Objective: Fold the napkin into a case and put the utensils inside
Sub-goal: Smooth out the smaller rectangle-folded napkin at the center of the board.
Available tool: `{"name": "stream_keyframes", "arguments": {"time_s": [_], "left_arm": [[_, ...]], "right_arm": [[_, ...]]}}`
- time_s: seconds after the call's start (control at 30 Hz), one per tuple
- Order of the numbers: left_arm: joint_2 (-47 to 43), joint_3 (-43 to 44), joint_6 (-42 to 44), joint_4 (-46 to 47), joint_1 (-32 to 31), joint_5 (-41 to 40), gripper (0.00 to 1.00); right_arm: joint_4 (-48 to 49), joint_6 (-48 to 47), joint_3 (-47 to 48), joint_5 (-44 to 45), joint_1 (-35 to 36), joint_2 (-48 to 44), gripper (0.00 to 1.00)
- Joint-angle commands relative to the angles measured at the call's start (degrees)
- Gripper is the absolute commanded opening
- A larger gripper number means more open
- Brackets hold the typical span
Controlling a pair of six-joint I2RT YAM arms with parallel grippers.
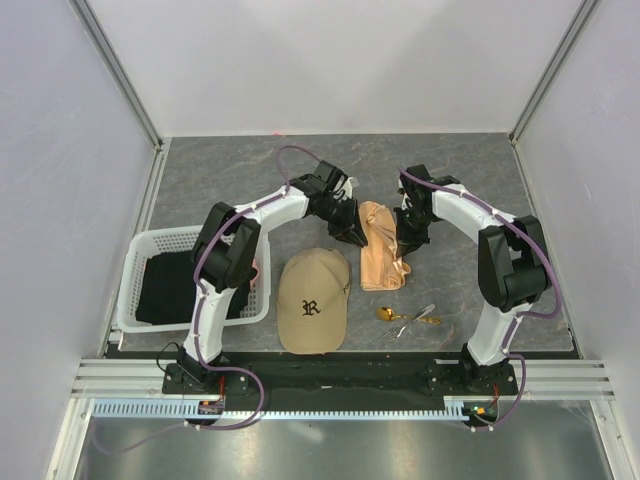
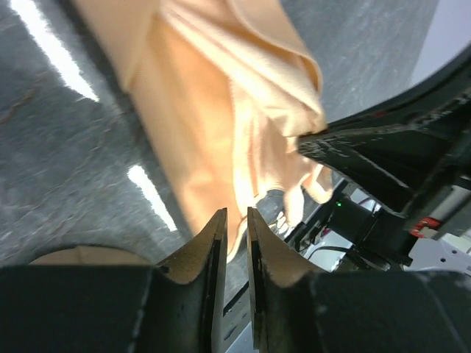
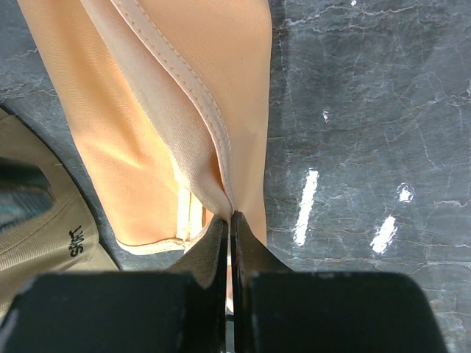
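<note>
Grey marbled counter [image 1: 470, 170], white enclosure walls on three sides. White basket [image 1: 160, 236] at 9 o'clock, black cloth [image 1: 170, 290] inside. Tan cap [image 1: 313, 300] near centre, toward 6 o'clock.

Napkin [image 1: 378, 255]: gathered into a narrow strip, long axis 12 to 6 o'clock, just beyond the cap at its 1 o'clock. It lies between the two grippers; both are equally near.

Left gripper [image 1: 352, 232]: at the strip's 9 o'clock side. Jaws nearly together with a thin slit between. Cloth edge reaches the tips, but I cannot tell whether it is pinched.

Right gripper [image 3: 229, 220]: at the 3 o'clock side, clenched on a hemmed fold of the napkin, which runs straight into the closed tips.

Utensils [image 1: 408, 318]: small cluster at 5 o'clock of the strip, well apart from both grippers. Gold spoon [image 1: 385, 313] legible.

Judgement: the next fold turns on the strip's 12–6 axis.

Hidden: strip's far end behind the wrists; silvery piece count unclear; left wrist view blurred.
</note>
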Motion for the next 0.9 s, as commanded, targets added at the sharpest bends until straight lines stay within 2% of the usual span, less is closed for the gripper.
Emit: {"name": "stream_keyframes", "arguments": {"time_s": [0.0,0.33,0.57,0.87], "left_arm": [[0.34,0.12,2.76,-1.80,0.42,-2.18,0.25],[5.87,2.13,2.24,-1.63,-1.69,-0.34,0.31],[7.20,2.49,-0.39,0.91,-2.74,0.88,0.12],[7.46,3.37,-2.33,2.41,-4.32,1.24,0.03]], "right_arm": [[-0.21,-0.85,1.62,-0.61,0.10,-2.03,0.00],[0.06,0.64,2.67,-2.28,0.10,-1.15,0.00],[0.58,4.86,4.08,-5.70,1.50,-0.01,0.00],[4.53,9.35,0.57,-6.68,5.46,2.19,0.00]]}}
